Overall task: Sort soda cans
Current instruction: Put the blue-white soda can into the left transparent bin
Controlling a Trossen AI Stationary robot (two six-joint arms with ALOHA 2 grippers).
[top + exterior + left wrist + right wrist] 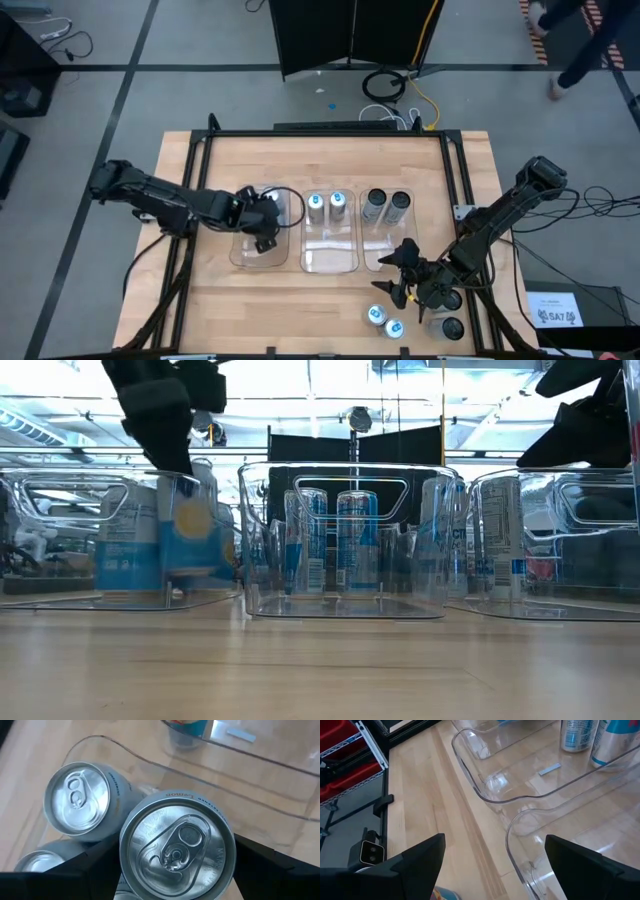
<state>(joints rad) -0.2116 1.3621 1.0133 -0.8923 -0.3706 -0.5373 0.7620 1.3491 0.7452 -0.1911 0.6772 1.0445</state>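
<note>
My left gripper point(262, 218) is over the left clear bin point(243, 258), shut on a silver-topped can point(177, 845). Three more silver-topped cans point(77, 795) point(35, 862) stand beside it in that bin. The middle bin holds two blue-topped cans point(316, 203) point(338, 203), the right bin two dark cans point(375, 205) point(398, 205). My right gripper point(405, 275) hangs open above the table by the right bin's near edge point(520, 820), holding nothing. Two blue-topped cans point(377, 315) point(395, 328) and two dark cans point(452, 328) stand on the table near the front edge. My left gripper pinches the silver-topped can by its side wall just under the rim point(125, 855), one finger point(95, 865) on each side, coming from above and pointing down. The can is upright inside the left bin point(190, 530). Whether its base touches the bin floor I cannot tell.
The three clear bins sit side by side across the table's middle inside a black frame point(330, 132). Bare wood point(280, 310) lies between the bins and the near edge on the left. A person's legs point(575, 40) show on the floor beyond the far right corner.
</note>
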